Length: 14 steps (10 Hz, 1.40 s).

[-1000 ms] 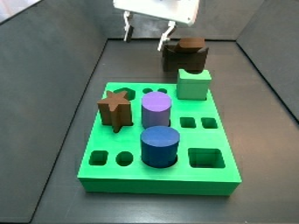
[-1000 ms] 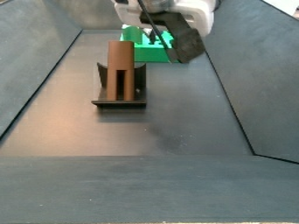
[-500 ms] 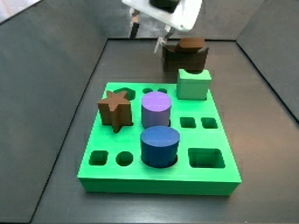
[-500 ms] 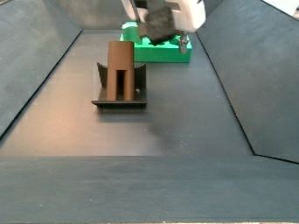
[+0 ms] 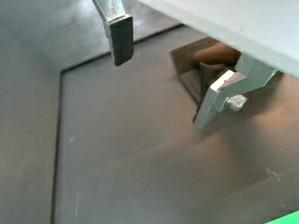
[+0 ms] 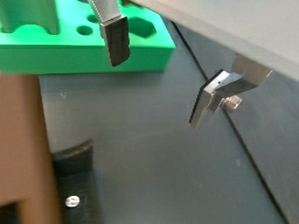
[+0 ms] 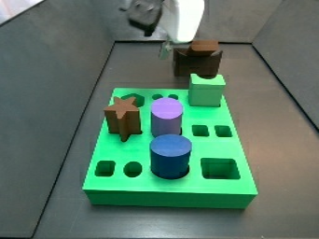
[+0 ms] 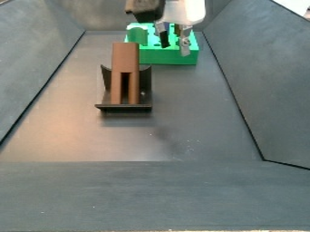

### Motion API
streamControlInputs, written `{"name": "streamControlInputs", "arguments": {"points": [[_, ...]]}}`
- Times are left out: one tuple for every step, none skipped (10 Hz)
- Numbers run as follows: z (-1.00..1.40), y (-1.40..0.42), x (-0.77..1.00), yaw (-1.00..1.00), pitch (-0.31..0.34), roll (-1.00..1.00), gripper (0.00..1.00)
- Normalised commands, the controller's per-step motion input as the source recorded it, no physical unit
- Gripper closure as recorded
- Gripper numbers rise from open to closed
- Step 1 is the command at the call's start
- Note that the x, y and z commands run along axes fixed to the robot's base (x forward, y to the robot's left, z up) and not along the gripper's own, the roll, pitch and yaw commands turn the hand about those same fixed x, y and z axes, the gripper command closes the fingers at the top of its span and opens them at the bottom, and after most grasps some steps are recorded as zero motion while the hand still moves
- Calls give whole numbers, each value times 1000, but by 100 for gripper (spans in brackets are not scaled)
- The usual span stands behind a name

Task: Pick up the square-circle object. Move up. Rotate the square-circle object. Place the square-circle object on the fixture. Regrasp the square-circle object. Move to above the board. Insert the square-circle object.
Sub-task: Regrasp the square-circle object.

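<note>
The square-circle object [image 8: 123, 65], a reddish-brown peg, stands upright on the dark fixture [image 8: 123, 101]; a side view shows the pair at the back of the floor, object [image 7: 200, 47] on fixture [image 7: 187, 67]. My gripper [image 8: 173, 43] hangs open and empty above the floor, beside the fixture and apart from the peg, between it and the green board [image 8: 166, 56]. In both wrist views the fingers are spread wide with only floor between them, gripper [image 5: 167, 74] and gripper [image 6: 162, 74]. The peg [image 6: 17, 149] and board [image 6: 70, 52] lie to either side of the near finger [image 6: 115, 42].
On the board [image 7: 137, 182] stand a brown star peg [image 7: 121, 118], a purple cylinder [image 7: 167, 118], a blue cylinder [image 7: 171, 155] and a pale green block [image 7: 207, 90]. Dark sloping walls [image 8: 260, 82] close in the floor on both sides.
The gripper has turned about its upright axis, from broadside to edge-on. Its fingers stay open. The peg and fixture have not moved.
</note>
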Motion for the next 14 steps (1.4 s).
{"name": "streamControlInputs", "arguments": {"points": [[-5,-6,-37,-1000,-332,638,0],[-5,-8,-41,-1000,-304,617,0],[-9,-5,-46,-1000,-251,590,0],[-13,-1,-39,-1000,-183,568,0],[-13,-3,-33,-778,-61,428,0],[-14,-1,-30,-496,69,258,0],[-6,4,-26,-332,140,162,0],[6,3,-13,-226,177,105,0],[4,0,1000,-111,152,43,0],[-3,-2,1000,-49,158,38,0],[-23,-2,1000,-13,184,46,0],[-17,-4,1000,13,180,55,0],[-16,-11,1000,29,171,53,0],[-16,-14,1000,39,169,56,0]]}}
